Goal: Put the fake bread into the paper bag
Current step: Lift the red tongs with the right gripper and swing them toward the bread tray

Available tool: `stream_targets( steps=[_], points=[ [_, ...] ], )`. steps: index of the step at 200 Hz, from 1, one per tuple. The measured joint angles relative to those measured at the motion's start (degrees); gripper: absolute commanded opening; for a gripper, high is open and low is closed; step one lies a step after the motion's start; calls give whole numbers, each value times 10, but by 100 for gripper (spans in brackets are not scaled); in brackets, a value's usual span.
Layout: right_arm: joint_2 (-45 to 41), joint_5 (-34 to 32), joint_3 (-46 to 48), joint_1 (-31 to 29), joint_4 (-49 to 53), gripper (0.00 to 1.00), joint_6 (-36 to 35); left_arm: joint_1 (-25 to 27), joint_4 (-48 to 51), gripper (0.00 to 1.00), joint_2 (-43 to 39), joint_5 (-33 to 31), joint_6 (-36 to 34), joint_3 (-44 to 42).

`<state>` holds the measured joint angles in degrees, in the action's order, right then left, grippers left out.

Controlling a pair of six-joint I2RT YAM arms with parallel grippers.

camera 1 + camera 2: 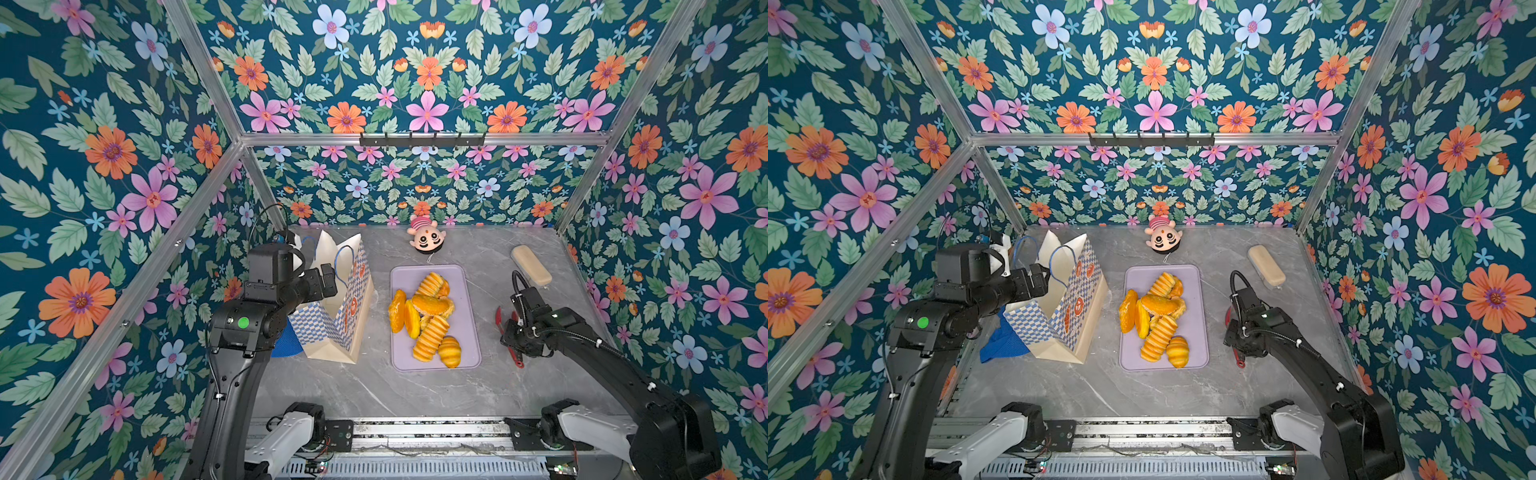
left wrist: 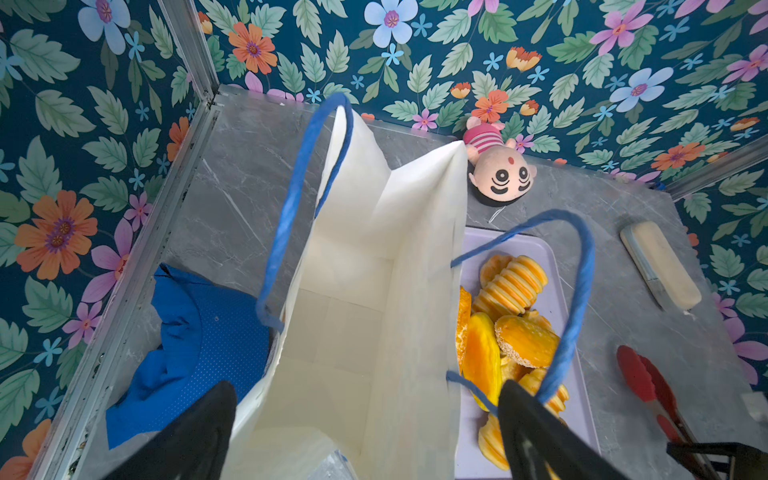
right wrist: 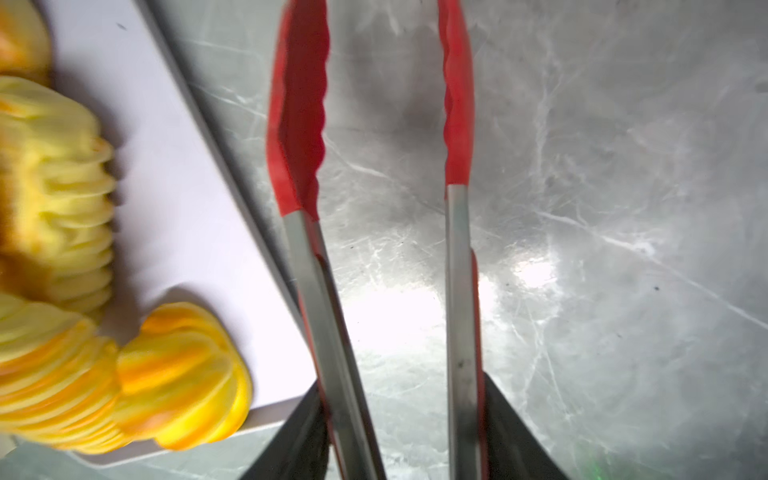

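Note:
The fake bread (image 1: 428, 316) (image 1: 1158, 320) is a pile of several glossy orange pastries on a lilac tray (image 1: 465, 282) (image 1: 1196, 291) at mid-table. Left of it stands the paper bag (image 1: 349, 307) (image 1: 1075, 307), upright, its mouth open and its inside (image 2: 374, 291) showing cream paper. My left gripper (image 1: 328, 282) (image 2: 365, 390) hovers wide open over the bag's mouth, one finger to each side of it. My right gripper (image 1: 513, 336) (image 3: 401, 386) is right of the tray, part open around red-tipped metal tongs (image 1: 498, 320) (image 3: 297, 124). The tongs' tips stand apart over bare table beside the striped loaves (image 3: 54, 208).
A plush doll head (image 1: 426, 241) lies at the back wall. A pale beige block (image 1: 532, 266) lies at the back right. A blue cloth (image 1: 284, 345) (image 2: 199, 345) is bunched against the bag's left side. Flowered walls close in the table on three sides.

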<state>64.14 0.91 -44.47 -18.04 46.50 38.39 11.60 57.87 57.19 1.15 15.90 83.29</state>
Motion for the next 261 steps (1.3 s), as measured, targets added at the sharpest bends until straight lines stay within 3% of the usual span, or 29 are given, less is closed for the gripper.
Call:
stream_targets(
  steps=[59,149,261],
  points=[
    [-52,-3,-70,0,57,45,-18,0,2,100,26,-13,-13,36],
    [-62,-8,-171,0,90,39,-71,0,63,100,85,-80,-35,148],
    [-23,124,-243,0,87,40,-119,-21,98,100,103,-157,-39,146]
  ],
)
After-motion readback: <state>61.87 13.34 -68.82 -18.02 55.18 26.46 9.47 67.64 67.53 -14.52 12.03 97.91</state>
